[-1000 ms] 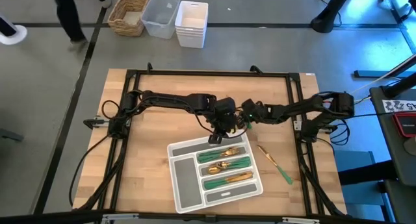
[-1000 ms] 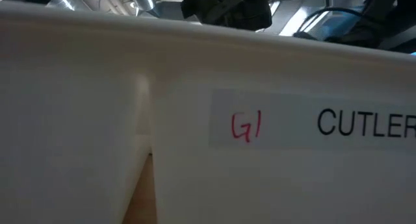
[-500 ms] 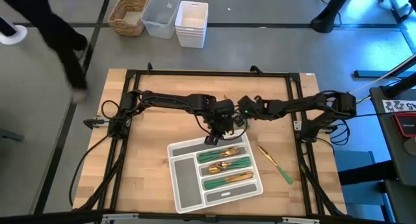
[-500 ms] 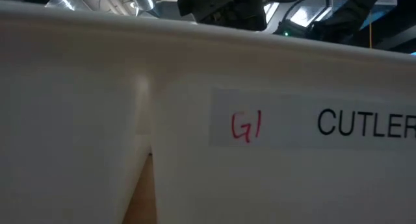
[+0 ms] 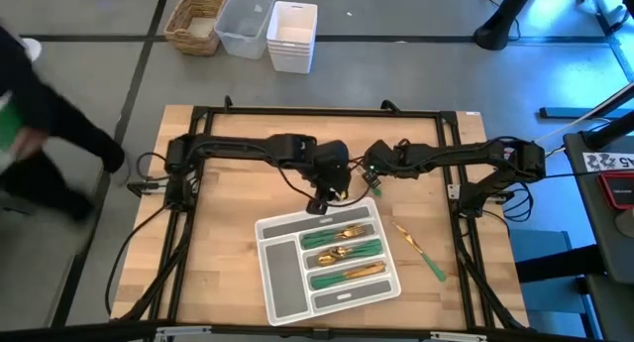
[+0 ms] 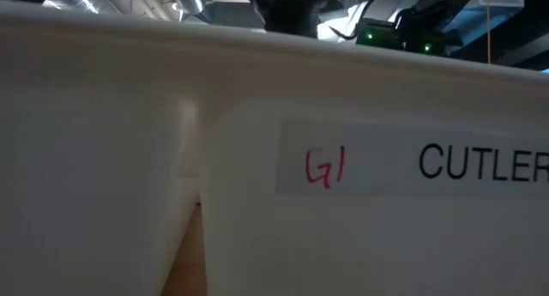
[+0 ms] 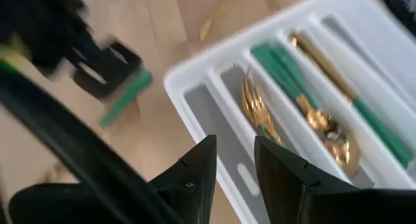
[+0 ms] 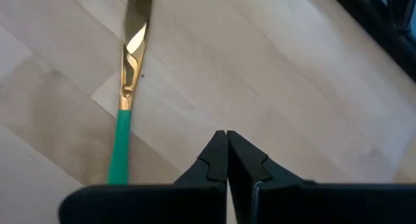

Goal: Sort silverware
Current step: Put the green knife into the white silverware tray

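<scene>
The left gripper [image 5: 319,205] hangs over the far edge of the tray [image 5: 287,283], jaws parted and empty; the right gripper [image 5: 373,183] is clenched on nothing beside it. Most silverware [image 5: 342,253] lies sorted in the tray. Two knives wait on the table [image 5: 228,164]; approach each handle-first, jaws square across, then lay it with the matching pieces

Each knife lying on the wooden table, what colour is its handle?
Green handle, gold blade; clearest in right wrist view.

Two dark jointed arms, black cables, green lights.
</scene>
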Robot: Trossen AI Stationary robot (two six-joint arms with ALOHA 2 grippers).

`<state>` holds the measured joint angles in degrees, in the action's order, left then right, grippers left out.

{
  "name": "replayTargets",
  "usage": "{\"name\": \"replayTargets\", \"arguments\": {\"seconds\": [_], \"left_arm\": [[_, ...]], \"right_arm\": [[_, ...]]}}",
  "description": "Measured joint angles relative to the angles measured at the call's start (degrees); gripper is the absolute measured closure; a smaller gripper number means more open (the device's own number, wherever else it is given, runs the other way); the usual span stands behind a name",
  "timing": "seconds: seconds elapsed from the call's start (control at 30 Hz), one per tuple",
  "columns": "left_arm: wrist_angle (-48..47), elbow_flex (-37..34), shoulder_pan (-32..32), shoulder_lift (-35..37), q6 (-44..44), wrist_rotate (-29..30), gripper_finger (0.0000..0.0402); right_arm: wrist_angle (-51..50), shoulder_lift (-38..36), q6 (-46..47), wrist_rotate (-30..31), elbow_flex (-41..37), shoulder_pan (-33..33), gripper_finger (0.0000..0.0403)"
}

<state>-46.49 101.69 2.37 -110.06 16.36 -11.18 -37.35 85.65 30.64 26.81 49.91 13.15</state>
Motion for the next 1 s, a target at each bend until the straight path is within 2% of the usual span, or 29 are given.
{"name": "replayTargets", "arguments": {"seconds": [0.2,0.4,0.5,0.67,0.83,1.0], "left_arm": [[-0.1,0.0,-0.5,4.4,0.7,0.4,0.0304],[-0.8,0.0,1.0,4.7,0.6,1.1,0.0304],[-0.8,0.0,2.0,4.7,0.4,1.0,0.0304],[-1.5,0.1,1.9,2.9,-0.7,-0.6,0.0304],[-0.3,0.1,-0.5,0.0,-1.1,-2.5,0.0304],[4.4,0.3,-3.9,-0.8,-0.1,-1.7,0.0304]], "right_arm": [[0.1,-0.1,0.0,-1.6,0.2,-0.2,0.0402],[-0.6,-0.1,-2.3,-7.1,0.1,-0.1,0.0402],[-0.4,0.0,-2.0,-6.9,0.0,-0.1,0.0402],[5.5,0.0,-2.1,-6.0,0.3,0.1,0.0402],[13.0,0.0,-2.2,-1.9,2.7,0.4,0.0402],[15.1,0.6,-2.7,-2.0,4.6,2.5,0.0402]]}}
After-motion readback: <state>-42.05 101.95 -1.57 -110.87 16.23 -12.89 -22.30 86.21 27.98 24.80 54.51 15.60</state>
